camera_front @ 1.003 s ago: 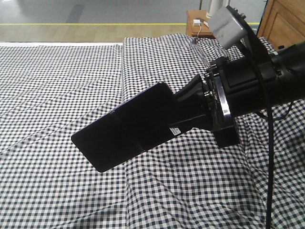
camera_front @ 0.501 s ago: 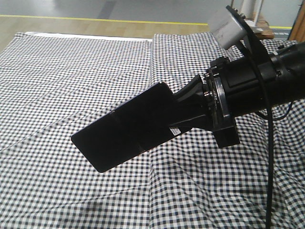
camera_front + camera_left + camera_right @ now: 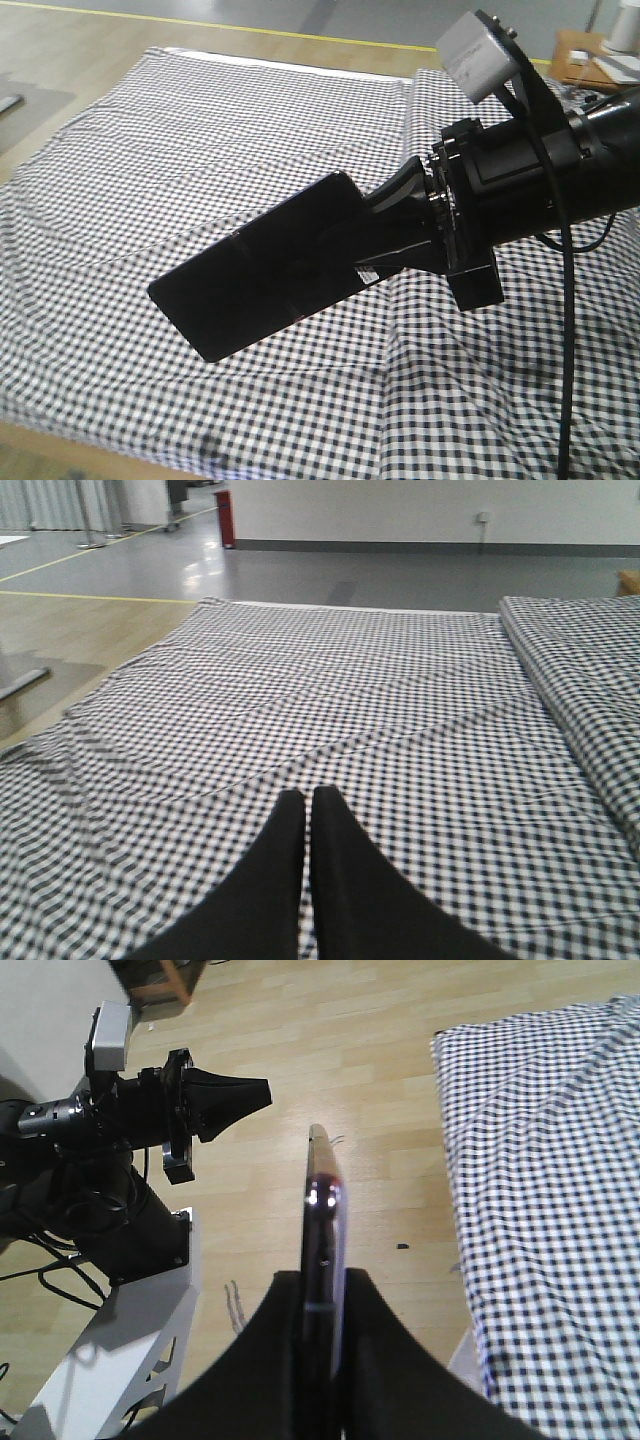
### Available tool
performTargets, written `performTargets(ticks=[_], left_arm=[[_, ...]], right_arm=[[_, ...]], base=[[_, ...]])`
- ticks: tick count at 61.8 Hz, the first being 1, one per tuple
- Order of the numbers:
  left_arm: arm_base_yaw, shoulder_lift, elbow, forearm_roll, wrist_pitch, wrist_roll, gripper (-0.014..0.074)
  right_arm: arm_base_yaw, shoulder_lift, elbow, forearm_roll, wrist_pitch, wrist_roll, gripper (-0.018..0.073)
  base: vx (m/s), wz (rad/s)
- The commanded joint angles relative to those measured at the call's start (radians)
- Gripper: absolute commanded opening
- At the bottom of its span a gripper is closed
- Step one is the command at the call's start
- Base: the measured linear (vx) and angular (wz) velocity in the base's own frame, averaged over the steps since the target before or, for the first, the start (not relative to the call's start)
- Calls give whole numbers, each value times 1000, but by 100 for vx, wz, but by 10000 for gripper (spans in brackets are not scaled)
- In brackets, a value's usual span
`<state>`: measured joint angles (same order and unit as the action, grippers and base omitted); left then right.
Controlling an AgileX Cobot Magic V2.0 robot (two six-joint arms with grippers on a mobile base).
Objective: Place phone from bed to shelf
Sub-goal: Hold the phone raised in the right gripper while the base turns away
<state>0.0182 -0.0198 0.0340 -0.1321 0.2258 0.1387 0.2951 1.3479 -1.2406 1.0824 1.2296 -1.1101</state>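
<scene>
The phone (image 3: 260, 265), a thin glossy black slab with a crease across its middle, hangs in the air above the bed (image 3: 200, 150). My right gripper (image 3: 378, 235) is shut on one end of it. The right wrist view shows the phone (image 3: 322, 1210) edge-on, clamped between both fingers of the right gripper (image 3: 322, 1280), with the bed (image 3: 560, 1160) to its right. My left gripper (image 3: 307, 795) is shut with nothing in it, over the floor beside the checked bed (image 3: 350, 680). It also shows from the right wrist as the left gripper (image 3: 266, 1090). The shelf is out of view.
A brown bedside table (image 3: 590, 55) stands at the far right behind the bed. Light wood floor (image 3: 300, 1040) lies beside the bed, with my white base (image 3: 120, 1340) on it. A raised fold of bedding (image 3: 580, 680) runs along the right.
The front view has swung left across the bed: the bedside table slid to the right and the bed's left and near edges came into view. The phone stays clamped in the right gripper.
</scene>
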Motion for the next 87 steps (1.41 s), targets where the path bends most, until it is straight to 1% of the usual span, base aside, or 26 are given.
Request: performTargets(ticks=[1,87], left_arm=[[-3,-5,1,-6,-68,-4,1],[-3,-5,1,-6,-68,-4,1]], right_arm=[[-1,-32,-27,88,60,-4,-4],[-1,-32,-27,88,60,-4,-4]], base=[[-10,41],[-10,40]])
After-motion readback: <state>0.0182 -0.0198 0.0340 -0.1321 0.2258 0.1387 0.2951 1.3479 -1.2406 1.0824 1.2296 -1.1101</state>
